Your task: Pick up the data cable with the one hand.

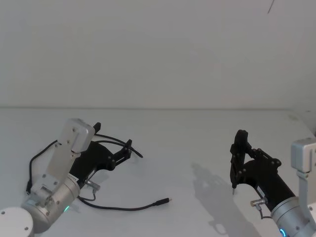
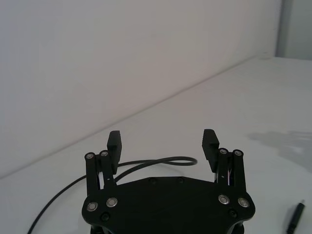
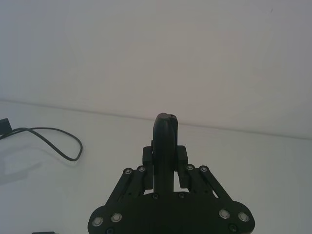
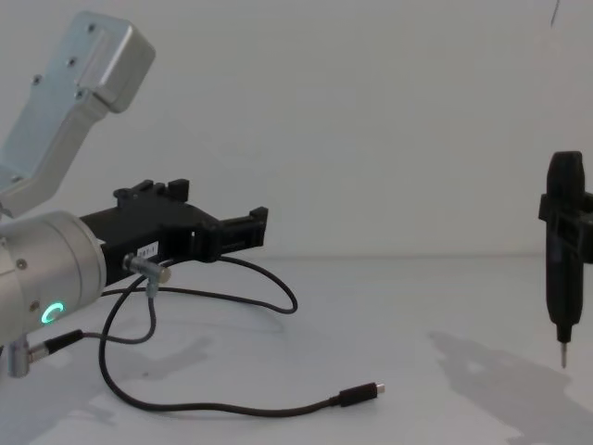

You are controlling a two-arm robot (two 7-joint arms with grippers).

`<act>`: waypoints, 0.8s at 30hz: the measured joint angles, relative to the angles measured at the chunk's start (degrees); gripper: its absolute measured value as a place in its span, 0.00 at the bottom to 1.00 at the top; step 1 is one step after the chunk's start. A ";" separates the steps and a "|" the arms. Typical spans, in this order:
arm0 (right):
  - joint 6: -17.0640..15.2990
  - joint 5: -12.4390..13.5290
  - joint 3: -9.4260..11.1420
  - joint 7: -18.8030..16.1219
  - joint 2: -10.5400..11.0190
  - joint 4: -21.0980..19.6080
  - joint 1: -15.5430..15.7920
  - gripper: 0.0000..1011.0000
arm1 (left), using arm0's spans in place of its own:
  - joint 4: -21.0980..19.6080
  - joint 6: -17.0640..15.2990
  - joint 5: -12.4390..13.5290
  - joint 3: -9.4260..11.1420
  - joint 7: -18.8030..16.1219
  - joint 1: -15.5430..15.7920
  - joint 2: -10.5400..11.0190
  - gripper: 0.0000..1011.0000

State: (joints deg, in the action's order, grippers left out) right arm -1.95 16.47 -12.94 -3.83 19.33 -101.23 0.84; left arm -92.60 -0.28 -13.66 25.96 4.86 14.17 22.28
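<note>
**A:** There was the left claw point(image 2: 162, 139), hanging low over the white table point(image 1: 197, 148). Its two fingers were spread wide apart, with nothing between them!

**B:** Empty-handed, then. And where was the data cable point(image 2: 146, 162)?

**A:** Right underneath! A black loop ran across the table below the palm and curled round just past the fingertips. From the chest view the fingers sat above it, gripping none of it.

**B:** And the plug point(image 4: 357, 395)?

**A:** It lay flat on the table, lower than the fingers and apart from them. It was off to the side of the claw that faced the other arm, and its silver tip pointed away from the claw.

**B:** What about that other arm?

**A:** The right claw point(image 3: 165, 156) was well away from the left one, held up over the table. Its fingers were clamped on a slim black pen-shaped tool point(image 4: 563, 260). The tool stood upright, with its metal tip aimed down at the surface.

**B:** Was that tip touching the table?

**A:** I couldn't tell from those angles.
</note>
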 joint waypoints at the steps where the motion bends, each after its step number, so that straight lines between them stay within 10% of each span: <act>1: 0.00 0.00 0.00 0.00 0.00 0.00 0.00 0.28 | 0.06 0.04 -0.24 -0.01 0.43 0.06 0.08 0.99; 24: 0.00 0.00 0.00 0.00 0.00 0.00 0.00 0.28 | 2.28 -0.44 -11.08 -0.49 20.53 2.49 4.43 0.99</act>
State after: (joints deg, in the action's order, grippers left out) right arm -1.95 16.46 -12.94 -3.83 19.33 -101.23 0.84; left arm -90.32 -0.73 -24.75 25.47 25.39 16.66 26.72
